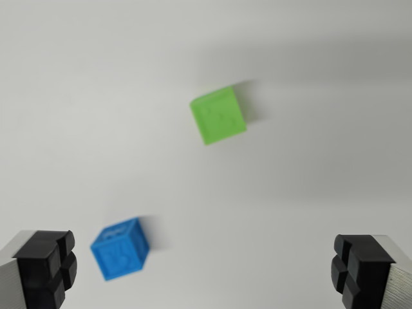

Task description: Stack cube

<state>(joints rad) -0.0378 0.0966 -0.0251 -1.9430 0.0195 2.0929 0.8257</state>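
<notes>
Green cube and blue cube lie well apart.

surface: plain white tabletop
green cube: sits just above frame center
blue cube: lower left, well apart from green

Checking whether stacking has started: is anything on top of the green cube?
No. The green cube has a bare top face and rests alone on the white table. The blue cube sits apart, nearer the open hand. Its underside is hidden.
</notes>
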